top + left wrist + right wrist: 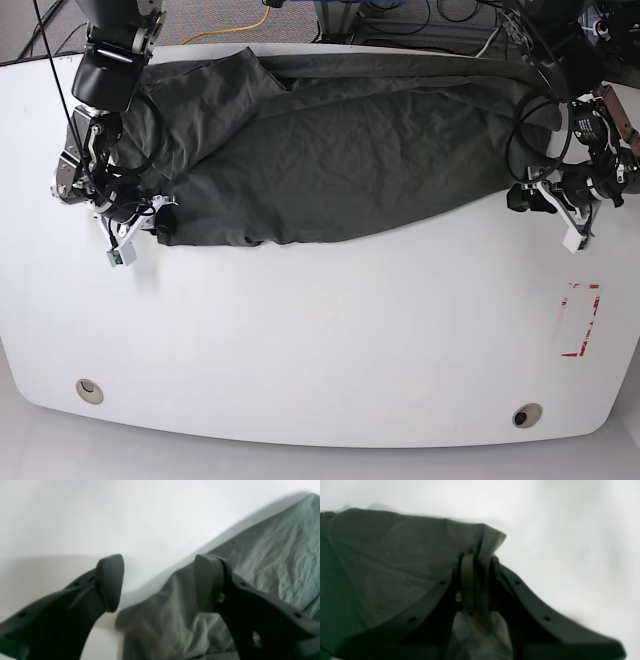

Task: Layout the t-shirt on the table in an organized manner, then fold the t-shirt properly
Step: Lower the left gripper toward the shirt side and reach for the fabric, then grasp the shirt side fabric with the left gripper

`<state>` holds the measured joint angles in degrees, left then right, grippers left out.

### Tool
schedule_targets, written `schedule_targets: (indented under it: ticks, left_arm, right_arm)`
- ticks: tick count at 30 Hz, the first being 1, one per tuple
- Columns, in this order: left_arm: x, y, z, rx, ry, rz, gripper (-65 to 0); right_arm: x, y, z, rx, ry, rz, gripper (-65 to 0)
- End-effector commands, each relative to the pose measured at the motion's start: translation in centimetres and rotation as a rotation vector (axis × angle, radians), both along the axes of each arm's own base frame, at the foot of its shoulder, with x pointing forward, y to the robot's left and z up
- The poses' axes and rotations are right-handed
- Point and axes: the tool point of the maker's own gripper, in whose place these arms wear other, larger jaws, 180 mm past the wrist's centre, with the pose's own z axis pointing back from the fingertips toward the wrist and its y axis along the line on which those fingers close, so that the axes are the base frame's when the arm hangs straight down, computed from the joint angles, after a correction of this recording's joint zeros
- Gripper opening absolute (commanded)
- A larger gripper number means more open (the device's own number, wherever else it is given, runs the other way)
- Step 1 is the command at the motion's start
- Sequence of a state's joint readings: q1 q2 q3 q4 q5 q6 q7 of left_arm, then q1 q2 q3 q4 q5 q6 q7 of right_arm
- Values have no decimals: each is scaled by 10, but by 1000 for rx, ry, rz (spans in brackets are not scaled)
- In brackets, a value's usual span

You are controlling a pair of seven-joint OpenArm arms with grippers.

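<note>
The dark grey-green t-shirt [330, 140] lies wrinkled and spread wide across the far half of the white table [320, 330]. My right gripper [480, 580] is shut on a bunched edge of the t-shirt [395, 555]; in the base view this gripper [150, 218] sits at the cloth's near left corner. My left gripper [160, 582] is open and holds nothing, its fingers astride the edge of the t-shirt [270, 555], one over bare table [100, 517], the other over cloth. In the base view the left gripper [525, 197] is at the shirt's right end.
A red tape rectangle [580, 320] marks the table's near right. Two round grommet holes [89, 390] [526, 415] sit by the front edge. Cables [250, 20] run on the floor behind the table. Both arm bases stand at the far corners.
</note>
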<state>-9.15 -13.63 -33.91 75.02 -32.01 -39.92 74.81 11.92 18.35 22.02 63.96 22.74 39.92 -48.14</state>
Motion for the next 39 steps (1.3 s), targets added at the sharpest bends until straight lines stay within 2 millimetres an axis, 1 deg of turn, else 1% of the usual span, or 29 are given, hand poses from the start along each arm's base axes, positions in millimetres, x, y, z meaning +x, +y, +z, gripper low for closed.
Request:
schedule_targets:
  ticks: [1,5,10,20,23,26,28,32,34,36,39]
  left_arm:
    - [13,-2,6,18,-16,-34,-242]
    - [13,-13,-3,39,24,-88,-242]
    - [12,-31,-7,56,48,-167,-242]
    - [-5,-44,-20,95,159,-267,-242]
    - [-4,-45,-17,104,148,-276,-242]
    - [-12,-48,-18,125,148,-298,-242]
    - [-14,-55,-16,145,140,-332,-242]
    - [-14,-77,-11,191,117,-438,-242]
    - [-23,-86,-14,205,121,-483,-242]
    - [-26,-89,-12,214,112,-498,-242]
    - [-22,-93,-2,235,74,-510,-242]
  right_arm:
    - [3,-6,5,-26,1,7,-561]
    - [3,-6,5,-26,1,7,-561]
    - [3,-6,5,-26,1,7,-561]
    - [3,-7,5,-27,1,7,-561]
    - [3,-7,5,-27,1,7,-561]
    - [3,-7,5,-27,1,7,-561]
    - [3,-7,5,-27,1,7,-561]
    - [3,-7,5,-27,1,7,-561]
    - [3,-7,5,-27,1,7,-561]
    - [3,-7,5,-27,1,7,-561]
    - [3,-7,5,-27,1,7,-561]
